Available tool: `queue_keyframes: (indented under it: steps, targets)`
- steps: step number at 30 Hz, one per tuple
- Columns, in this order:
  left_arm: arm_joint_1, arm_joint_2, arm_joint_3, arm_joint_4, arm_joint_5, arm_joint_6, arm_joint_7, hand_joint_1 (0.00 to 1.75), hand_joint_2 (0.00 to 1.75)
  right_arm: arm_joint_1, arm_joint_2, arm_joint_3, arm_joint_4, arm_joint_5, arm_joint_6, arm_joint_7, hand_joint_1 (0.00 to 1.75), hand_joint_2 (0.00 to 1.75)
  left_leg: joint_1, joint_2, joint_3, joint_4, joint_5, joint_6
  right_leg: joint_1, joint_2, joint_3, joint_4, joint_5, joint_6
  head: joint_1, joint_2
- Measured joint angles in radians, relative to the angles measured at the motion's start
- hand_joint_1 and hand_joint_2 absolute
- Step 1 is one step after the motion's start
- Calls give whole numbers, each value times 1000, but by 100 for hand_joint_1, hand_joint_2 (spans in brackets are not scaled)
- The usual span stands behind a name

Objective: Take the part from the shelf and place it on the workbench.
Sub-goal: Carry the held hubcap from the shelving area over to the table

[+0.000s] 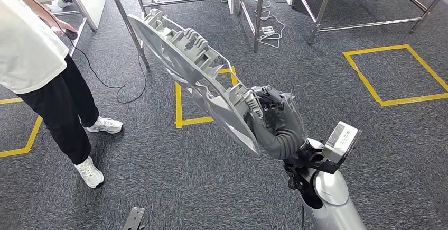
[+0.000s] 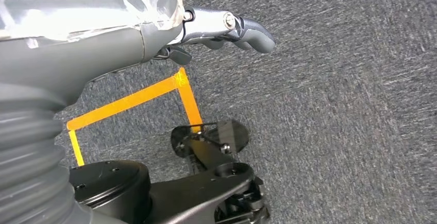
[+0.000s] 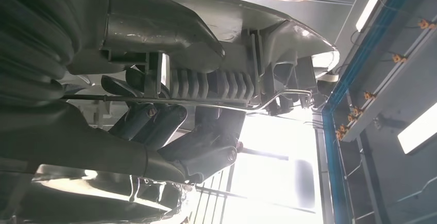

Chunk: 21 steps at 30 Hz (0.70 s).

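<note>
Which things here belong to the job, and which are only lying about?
For the job:
- long grey moulded plastic part
- right hand gripping it

Lying about:
- yellow tape squares on the grey carpet
- white cables near the metal table legs
- person in a white shirt

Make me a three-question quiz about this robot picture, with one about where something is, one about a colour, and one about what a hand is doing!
1. Where is the person standing?
A. On the left side of the head view
B. Behind the robot's right arm
C. On top of a table

2. What colour is the tape on the floor?
A. Blue
B. Yellow
C. Red

3. What is the right hand doing?
A. Hanging free with nothing in it
B. Pressing on the floor
C. Holding the big grey part up in the air

Answers: 1 A, the person stands at the left edge on the carpet. 2 B, the squares are marked in yellow. 3 C, the fingers wrap the part's lower end, above the floor.
</note>
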<state>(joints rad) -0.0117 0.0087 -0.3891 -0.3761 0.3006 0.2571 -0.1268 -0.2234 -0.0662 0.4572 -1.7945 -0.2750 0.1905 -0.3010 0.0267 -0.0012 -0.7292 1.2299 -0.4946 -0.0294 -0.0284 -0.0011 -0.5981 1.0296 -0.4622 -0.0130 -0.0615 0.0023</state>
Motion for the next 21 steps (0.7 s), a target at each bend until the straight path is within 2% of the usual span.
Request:
queue_keyframes:
  steps: [1,2,3,4,6,12,21]
  targets:
    - [0,0,0,0,0,0,0,0,175,0,0,0,0,0,0,0,175,175,5,2,32,-74,40,-5,1,0,5,0,-3,0,0,0]
    - [-1,-1,0,0,0,0,0,0,175,-1,0,0,0,0,0,0,175,175,6,3,65,-141,66,-13,4,1,7,1,-6,2,-1,0]
    - [-2,-3,0,0,0,0,0,0,175,-1,0,0,0,0,0,0,175,175,7,4,87,-185,79,-14,7,2,8,1,-8,6,-1,0]
    - [-3,-4,0,0,1,0,0,0,175,-1,-1,0,0,0,0,0,175,175,6,4,98,-205,80,-14,11,2,7,1,-9,9,-1,0]
    - [-3,-5,0,0,1,0,0,0,175,-2,-2,0,0,0,0,1,175,175,2,0,99,-208,77,-6,13,0,5,-1,-9,12,0,0]
    - [-3,-3,0,0,1,0,-1,0,175,-2,-2,0,0,0,-1,1,175,175,-4,-3,98,-208,75,2,7,-3,9,-7,-8,20,0,0]
    - [-4,-2,0,0,0,0,-1,0,175,-2,-2,-1,0,0,0,-1,175,175,-7,-3,98,-208,76,6,4,-3,9,-8,-7,23,0,0]
